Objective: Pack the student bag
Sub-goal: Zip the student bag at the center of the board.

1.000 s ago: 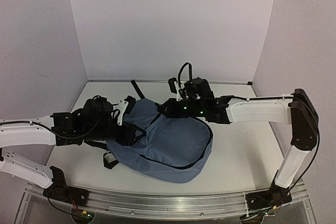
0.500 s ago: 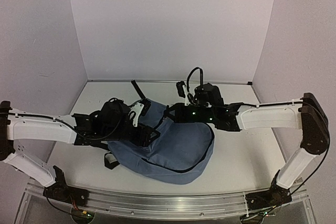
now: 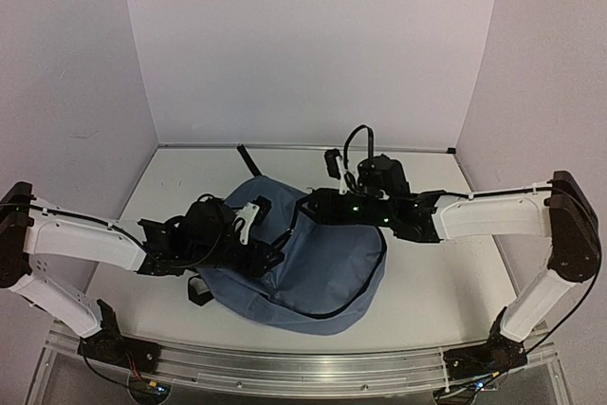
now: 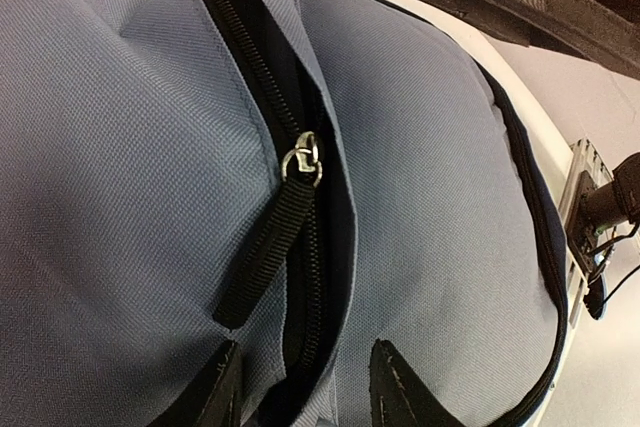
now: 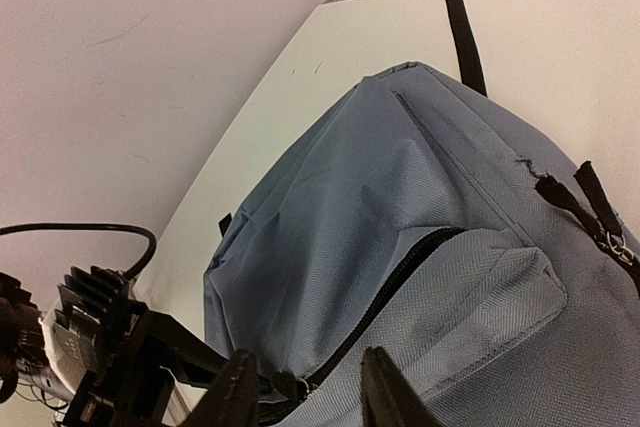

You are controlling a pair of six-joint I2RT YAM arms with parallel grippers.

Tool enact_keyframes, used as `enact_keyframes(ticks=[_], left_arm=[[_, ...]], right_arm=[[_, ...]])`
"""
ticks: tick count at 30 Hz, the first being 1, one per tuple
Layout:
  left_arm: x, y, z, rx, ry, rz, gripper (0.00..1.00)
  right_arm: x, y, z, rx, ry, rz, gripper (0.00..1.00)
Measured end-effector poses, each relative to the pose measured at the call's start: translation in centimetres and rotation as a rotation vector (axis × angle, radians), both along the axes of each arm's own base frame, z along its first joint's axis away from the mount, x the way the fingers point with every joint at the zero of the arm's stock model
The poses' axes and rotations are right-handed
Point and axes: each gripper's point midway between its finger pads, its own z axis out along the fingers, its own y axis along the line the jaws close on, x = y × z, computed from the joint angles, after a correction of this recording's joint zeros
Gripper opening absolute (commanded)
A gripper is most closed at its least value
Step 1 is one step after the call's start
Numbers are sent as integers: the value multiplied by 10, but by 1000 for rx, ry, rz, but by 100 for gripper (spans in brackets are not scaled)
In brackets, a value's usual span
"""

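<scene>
Working the zip [image 4: 245,67], apparently: the bag [image 3: 322,263] is laid mid-table; left gripper [image 4: 305,387] and right gripper [image 5: 310,377] are both parted, holding nothing. The pull [image 4: 262,252] is best pinched squarely, fabric kept taut.

Left fingers [image 4: 215,392] cut off at the bottom edge, only tips showing, right fingers [image 5: 385,392] clipped the same way, student bag [image 3: 327,277] partly covered by both arms from above, inside the zipper opening [image 4: 330,217] too dark to tell.
</scene>
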Motion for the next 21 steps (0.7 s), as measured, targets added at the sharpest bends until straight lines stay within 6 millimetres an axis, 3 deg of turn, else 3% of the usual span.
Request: enact_keyframes(ticks=[3, 7, 11, 15, 21], left_arm=[[1, 2, -2, 2, -7, 12, 23], [1, 5, -6, -4, -9, 31, 14], [0, 8, -6, -10, -7, 44, 20], [-5, 11, -1, -34, 0, 47, 35], [-18, 30, 4, -49, 35, 69, 38]], right_arm=[[-6, 3, -3, -41, -21, 13, 47], [-20, 14, -1, -128, -70, 38, 49], [-28, 28, 12, -221, -152, 51, 53], [-30, 43, 15, -332, -230, 68, 53], [-23, 55, -20, -551, -286, 109, 54]])
